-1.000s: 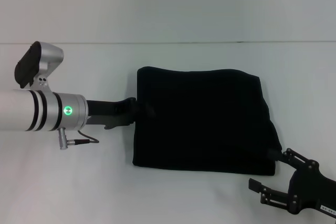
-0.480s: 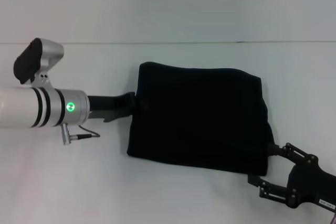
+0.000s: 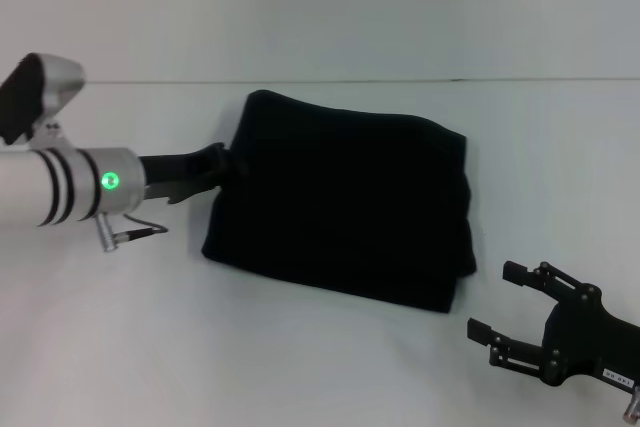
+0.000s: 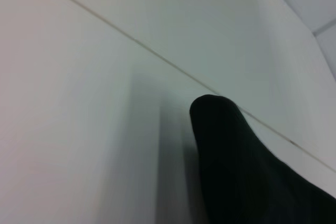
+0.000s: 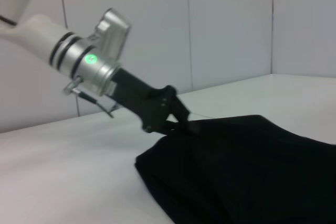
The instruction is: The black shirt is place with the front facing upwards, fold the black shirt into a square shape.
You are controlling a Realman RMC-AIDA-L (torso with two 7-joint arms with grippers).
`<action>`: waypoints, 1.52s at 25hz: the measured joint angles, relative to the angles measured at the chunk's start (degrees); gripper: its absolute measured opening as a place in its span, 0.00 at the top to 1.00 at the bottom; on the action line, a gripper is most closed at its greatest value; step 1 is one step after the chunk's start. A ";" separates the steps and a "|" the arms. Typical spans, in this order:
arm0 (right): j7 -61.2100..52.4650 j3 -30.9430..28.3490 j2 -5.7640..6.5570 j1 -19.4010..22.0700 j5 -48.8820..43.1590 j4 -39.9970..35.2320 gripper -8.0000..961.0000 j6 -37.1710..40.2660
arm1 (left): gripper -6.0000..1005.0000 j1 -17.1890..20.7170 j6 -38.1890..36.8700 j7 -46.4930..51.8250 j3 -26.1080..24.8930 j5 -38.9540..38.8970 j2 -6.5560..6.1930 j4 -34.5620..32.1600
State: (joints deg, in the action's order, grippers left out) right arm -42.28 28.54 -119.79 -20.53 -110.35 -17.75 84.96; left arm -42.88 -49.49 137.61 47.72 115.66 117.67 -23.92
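White tabletop [image 3: 320, 367], pale wall behind.

Item: black shirt [image 3: 345, 202], folded to a rough rectangle at mid-table, lettering hidden, skewed to the table edge.

Left gripper [image 3: 222, 165]: closed on the shirt's left edge, as your right wrist view shows [image 5: 181, 124].

Right gripper [image 3: 515, 302]: fingers spread, holding nothing, just off the shirt's near right corner, clear of the cloth.

Risks you should watch:
- With only one edge pinched, a further pull would likely drag or twist the bundle and spoil its square outline.
- Layers may slide apart if the pinch holds only the top ply.
- A release at height could let the edge flop open.
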 joint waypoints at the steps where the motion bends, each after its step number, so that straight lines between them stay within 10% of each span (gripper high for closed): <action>1: 0.00 -0.12 0.00 -0.10 0.01 0.00 0.04 -0.19 | 0.88 0.50 0.08 -0.14 -0.90 0.00 -0.03 0.08; 10: 0.00 -0.88 0.00 -0.39 0.06 0.00 0.04 -0.69 | 0.89 8.51 -5.38 -3.55 -9.00 -5.57 1.49 0.34; 19: 0.00 -0.95 0.01 -0.55 0.05 0.09 0.04 -0.69 | 0.89 8.88 -11.45 -11.48 -9.29 -8.45 1.77 -0.03; 31: 0.00 -4.69 0.00 -0.51 0.06 0.09 0.04 -0.64 | 0.43 13.14 -24.41 -21.30 -9.44 -10.20 -2.10 -4.95; 38: 0.00 -7.49 -0.07 -0.86 0.10 0.09 0.04 -0.65 | 0.15 15.88 -36.55 -34.28 -10.83 -8.16 -1.74 -10.59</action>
State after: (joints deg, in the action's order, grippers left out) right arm -42.27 21.05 -119.87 -21.40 -110.25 -17.67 84.31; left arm -27.00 -86.05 103.33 36.89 107.50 115.93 -34.51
